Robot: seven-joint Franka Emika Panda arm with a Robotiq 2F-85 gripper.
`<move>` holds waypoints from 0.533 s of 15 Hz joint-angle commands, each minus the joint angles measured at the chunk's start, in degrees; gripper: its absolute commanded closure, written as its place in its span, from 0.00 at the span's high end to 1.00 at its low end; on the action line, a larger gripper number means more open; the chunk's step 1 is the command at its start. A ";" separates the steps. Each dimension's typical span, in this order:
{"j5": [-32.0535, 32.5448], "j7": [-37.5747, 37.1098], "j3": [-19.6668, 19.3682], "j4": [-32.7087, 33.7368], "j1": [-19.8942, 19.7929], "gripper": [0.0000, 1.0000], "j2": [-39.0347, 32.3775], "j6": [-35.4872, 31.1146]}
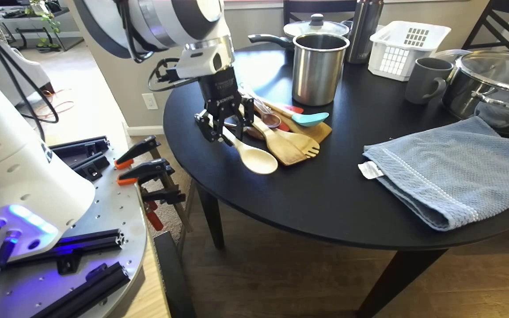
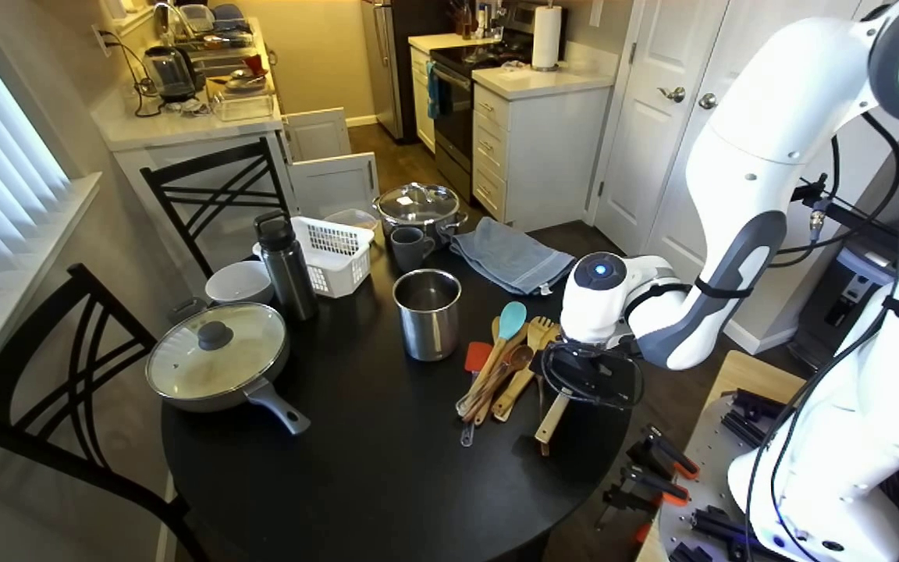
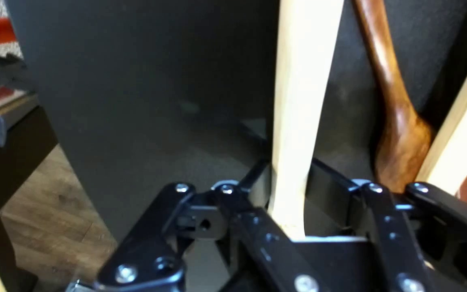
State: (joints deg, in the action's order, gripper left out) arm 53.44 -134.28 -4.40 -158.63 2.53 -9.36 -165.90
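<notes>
My gripper (image 3: 291, 163) is shut on the handle of a pale wooden spoon (image 3: 300, 89), one finger on each side. In an exterior view the spoon's bowl (image 1: 259, 160) points away from the arm, low over the black table. Whether it rests on the table I cannot tell. The handle's end (image 2: 551, 421) pokes out behind the hand, which hides the fingers there. Close by on the right in the wrist view lies a dark brown spoon (image 3: 399, 138). A wooden spatula (image 1: 283, 148), a wooden fork (image 1: 305, 142) and a teal spoon (image 1: 311, 119) are heaped alongside.
A steel canister (image 1: 320, 70) stands behind the heap of utensils. Farther off are a lidded pan (image 2: 219, 351), a bottle (image 2: 287, 269), a white basket (image 2: 338, 254), a grey mug (image 1: 427, 79), a lidded pot (image 1: 493, 88) and a folded blue towel (image 1: 457, 168).
</notes>
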 commanded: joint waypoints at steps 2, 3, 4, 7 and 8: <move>6.83 -3.32 0.68 -1.35 3.00 0.07 13.58 15.91; 8.27 -4.17 1.66 -0.63 3.71 0.07 15.53 18.57; 9.97 -5.43 2.61 0.21 4.33 0.07 16.79 20.76; 15.98 -11.17 7.76 3.96 4.07 0.07 18.40 25.01; 18.86 -14.14 8.84 5.36 4.12 0.07 18.26 26.12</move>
State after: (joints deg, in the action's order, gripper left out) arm 65.83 -141.23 0.30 -155.75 7.31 7.66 -143.22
